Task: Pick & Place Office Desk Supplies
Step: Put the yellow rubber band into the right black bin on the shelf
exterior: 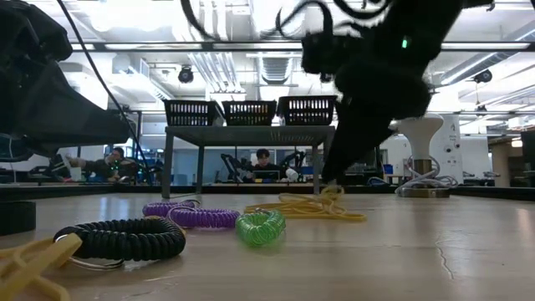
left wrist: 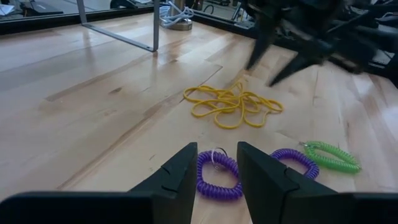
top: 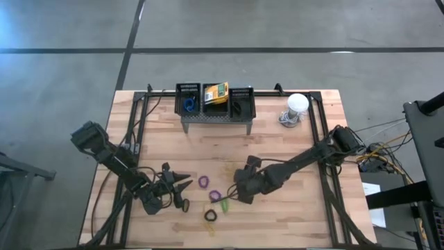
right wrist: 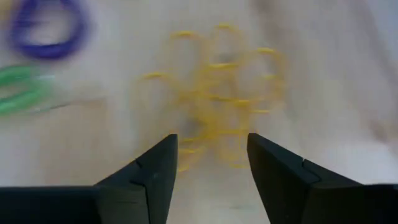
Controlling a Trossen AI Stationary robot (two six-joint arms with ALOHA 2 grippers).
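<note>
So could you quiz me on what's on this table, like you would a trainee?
1. True or false: the right pincer is open above the yellow bands.
2. Which basket on the grey stand holds the crayon boxes: A left, B middle, C right?
3. Fill in: the left pincer points at a ____ loop.

Key: 1 true; 2 B; 3 purple.
</note>
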